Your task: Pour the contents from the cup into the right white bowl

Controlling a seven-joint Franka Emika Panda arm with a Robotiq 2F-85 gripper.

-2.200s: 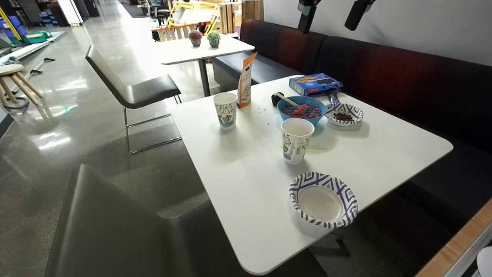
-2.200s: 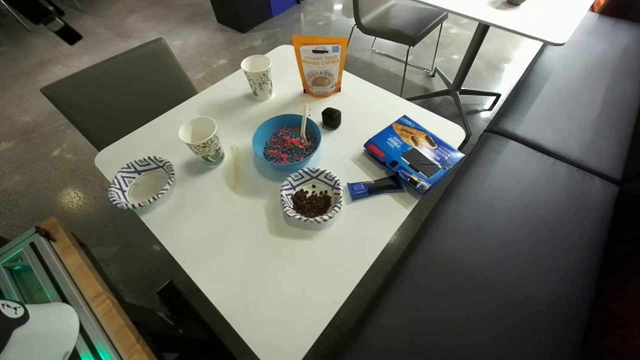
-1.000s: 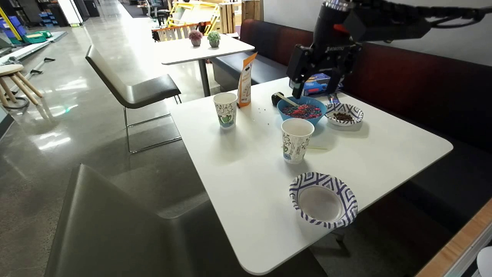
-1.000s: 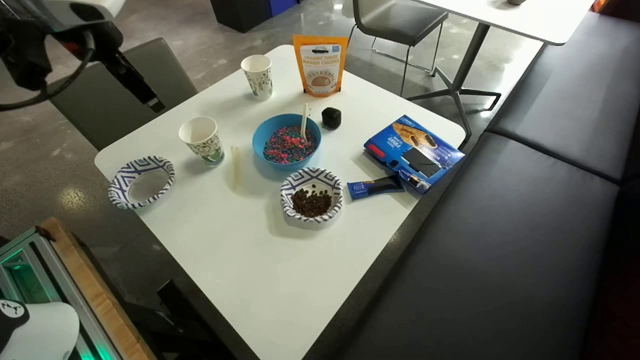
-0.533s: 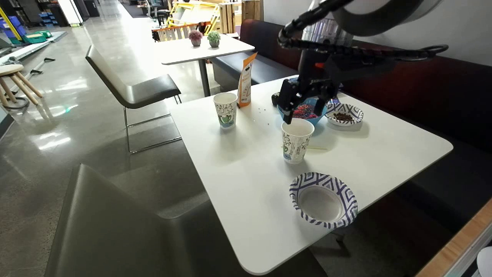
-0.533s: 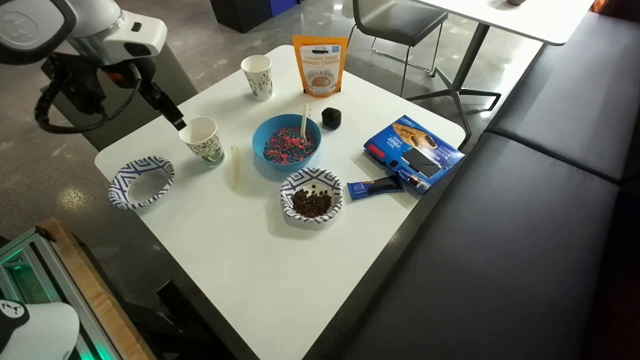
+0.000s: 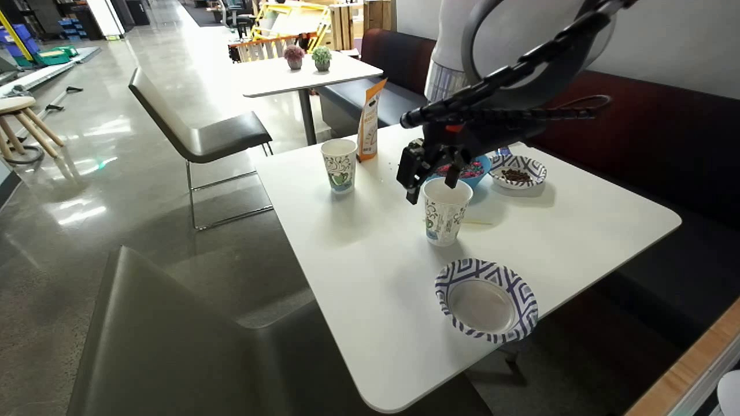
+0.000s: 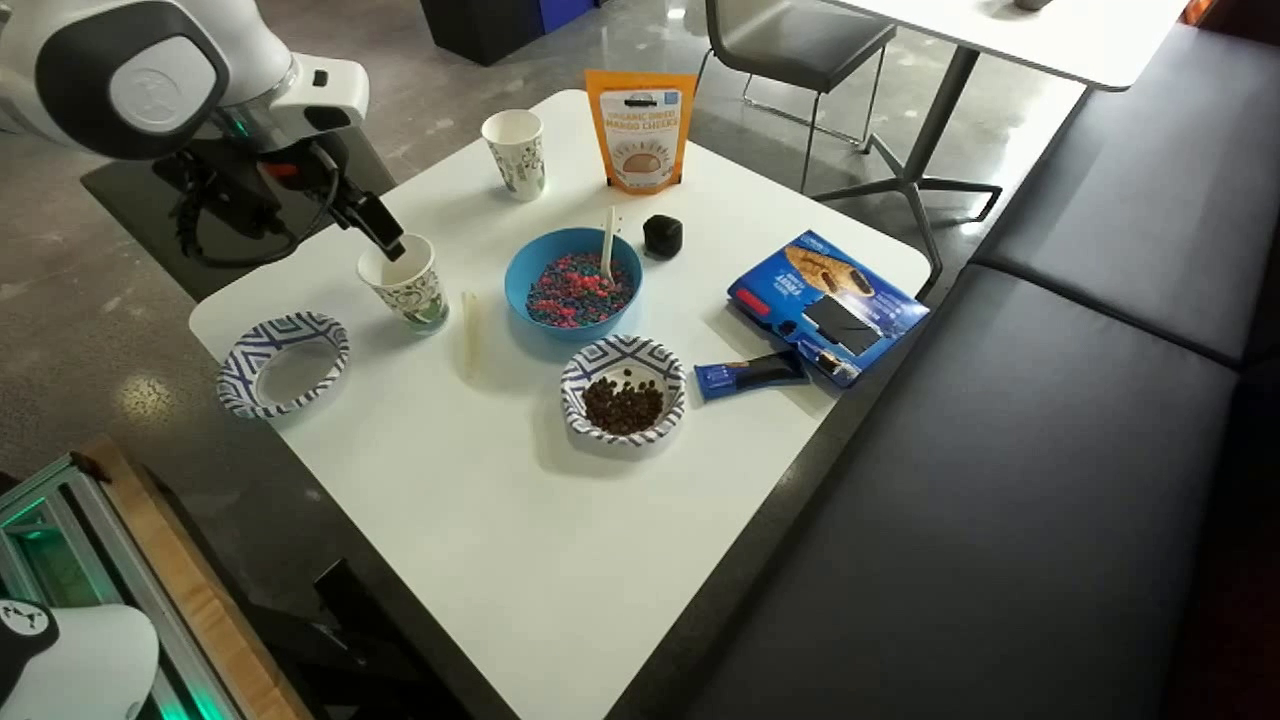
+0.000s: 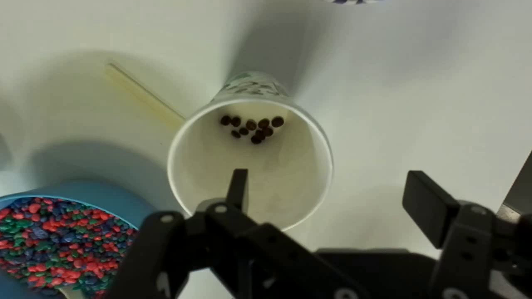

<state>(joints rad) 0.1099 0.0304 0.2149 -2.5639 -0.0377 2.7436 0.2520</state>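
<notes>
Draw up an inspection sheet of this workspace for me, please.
Surface: white table; pale strip on it.
Job's things: upright cup, brown pieces inside; right white bowl, similar pieces inside.
Clutter: blue bowl of coloured bits, second cup, orange pouch, black object, blue box, wrapped bar; left white bowl at the table's edge.
Pincer: open; one jaw over the cup's mouth, gripping nothing.
Cables: black cable looping beside the arm.
Surroundings: grey chairs, dark bench, second table, potted plants.

Shiny light-streaked grey floor, dark bench along pale wall, grey chair, wooden stool
</notes>
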